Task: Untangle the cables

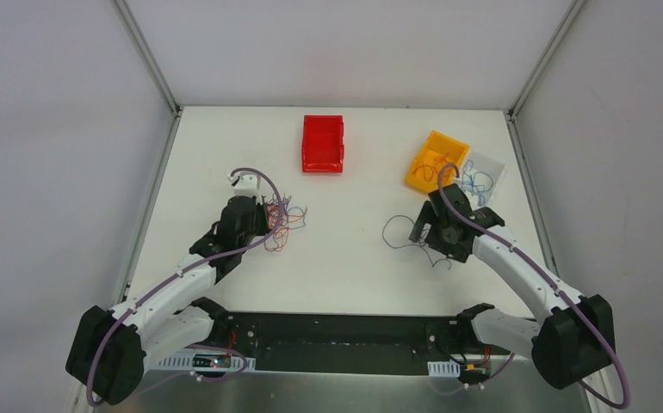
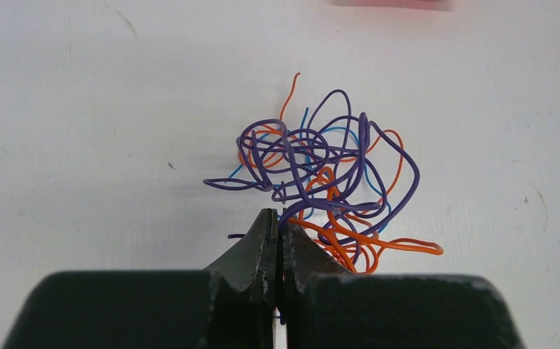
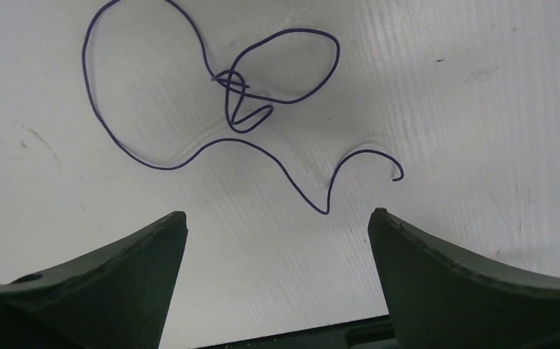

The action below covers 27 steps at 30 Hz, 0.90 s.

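One purple-orange-blue cable bundle (image 2: 321, 182), tangled, pinched in closed left fingers (image 2: 259, 254); one loose purple cable (image 3: 140, 164) near spread, empty right fingers (image 3: 117, 276).

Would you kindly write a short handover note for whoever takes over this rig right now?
The left gripper is shut on the tangle of purple, orange and blue wires.
The right gripper is open over a single purple wire lying loose on the table.
Done: orange wire sits in the orange bin, blue wire in the clear tray beside it.
Left: pull the tangle apart; sort the purple wire.
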### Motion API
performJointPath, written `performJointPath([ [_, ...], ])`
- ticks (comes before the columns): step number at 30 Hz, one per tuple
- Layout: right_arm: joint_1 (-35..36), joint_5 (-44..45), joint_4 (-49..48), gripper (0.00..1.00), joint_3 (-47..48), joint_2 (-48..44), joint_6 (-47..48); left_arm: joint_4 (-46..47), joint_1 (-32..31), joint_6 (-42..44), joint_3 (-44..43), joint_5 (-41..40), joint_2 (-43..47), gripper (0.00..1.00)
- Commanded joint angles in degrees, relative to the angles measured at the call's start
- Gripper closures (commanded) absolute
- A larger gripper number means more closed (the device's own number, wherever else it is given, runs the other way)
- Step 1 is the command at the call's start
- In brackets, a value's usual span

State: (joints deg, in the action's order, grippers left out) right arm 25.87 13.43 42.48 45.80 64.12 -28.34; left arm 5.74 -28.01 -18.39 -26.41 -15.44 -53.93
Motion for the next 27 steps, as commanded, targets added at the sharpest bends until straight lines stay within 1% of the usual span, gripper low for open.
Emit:
performJointPath([
  [1, -4.15, -4.07, -4.38, 0.01, -2.62, 0.21, -2.11, 2.03, 0.50, 1.32, 0.33, -0.17, 0.57, 1.00],
  [6, -8.10, -11.31, -9.07, 0.01, -7.04, 1.02, -7.94, 1.93, 0.50, 1.60, 0.46, -0.58, 1.11, 1.00],
  [8, -8.12, -12.24, -10.06, 0.01, -8.93, -1.35, -10.37, 1.98, 0.48, 1.55, 0.69, -0.64, 1.62, 1.00],
  [10, -8.15, -10.96, -10.32, 0.01, -10.28, -4.37, -12.19, 2.00, 0.50, 1.60, 0.74, -0.71, 1.85, 1.00],
  [13, -8.22, -10.75, -8.08, 0.01, -11.40, -6.96, -15.38, 1.98, 0.48, 1.56, 0.71, -0.60, 1.67, 1.00],
  [16, -8.13, -15.25, -8.62, 0.01, -13.79, -9.99, -22.23, 2.03, 0.48, 1.56, 0.57, -0.55, 1.47, 1.00],
  [18, -8.05, -16.05, -8.87, 0.01, -15.12, -12.60, -27.85, 2.15, 0.50, 1.69, 0.57, -0.55, 1.32, 1.00],
  [19, -7.71, -16.45, -9.94, 0.01, -16.36, -15.68, -32.52, 2.13, 0.50, 1.69, 0.66, -0.57, 1.26, 1.00],
  [23, -7.48, -12.89, -11.53, 0.01, -18.28, -17.63, -42.16, 2.30, 0.46, 1.78, 0.44, -0.25, 0.89, 1.00],
  [25, -7.50, -10.55, -13.93, 0.01, -19.04, -16.65, -45.95, 2.21, 0.50, 1.79, 0.46, 0.04, 0.96, 1.00],
  [27, -7.51, -7.34, -14.58, 0.01, -18.15, -13.75, -48.43, 2.33, 0.50, 1.78, 0.57, 0.15, 1.10, 1.00],
])
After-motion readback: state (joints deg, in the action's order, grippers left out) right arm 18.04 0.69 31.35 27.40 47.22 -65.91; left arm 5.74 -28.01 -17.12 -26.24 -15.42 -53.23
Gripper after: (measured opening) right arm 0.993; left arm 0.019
